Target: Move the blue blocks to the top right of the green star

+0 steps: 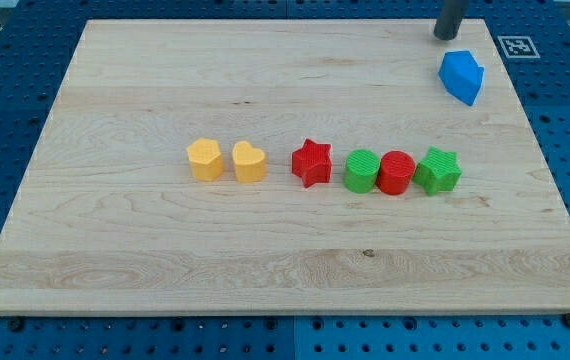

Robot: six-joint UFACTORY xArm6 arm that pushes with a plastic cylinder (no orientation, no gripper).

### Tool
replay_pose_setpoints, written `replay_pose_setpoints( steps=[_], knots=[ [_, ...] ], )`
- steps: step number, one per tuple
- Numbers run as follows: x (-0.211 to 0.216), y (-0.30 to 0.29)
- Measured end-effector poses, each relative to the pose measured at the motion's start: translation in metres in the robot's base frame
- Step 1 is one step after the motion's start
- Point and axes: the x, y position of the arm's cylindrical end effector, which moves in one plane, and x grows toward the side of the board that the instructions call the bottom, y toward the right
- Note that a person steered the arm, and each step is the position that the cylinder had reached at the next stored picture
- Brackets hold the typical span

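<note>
blue block (462, 77) sits just below my tip (448, 36), well above the green star (438, 170) ending the row.

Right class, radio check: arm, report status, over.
My tip at the view's top right, just above the blue block. Only one blue block showing, already up-right of the green star. Nothing between them. Over.

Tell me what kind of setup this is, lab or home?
Likely a robotics lab bench. A wooden board lies on a blue perforated table, with a fiducial marker beside the board's top-right corner. My tip sits just above the blue block; toy blocks like the green star form a row.
</note>
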Motion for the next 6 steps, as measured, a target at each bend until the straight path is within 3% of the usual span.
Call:
replay_pose_setpoints(
  steps=[3,6],
  knots=[
    [0.094,0.017],
    [0.115,0.035]
  ],
)
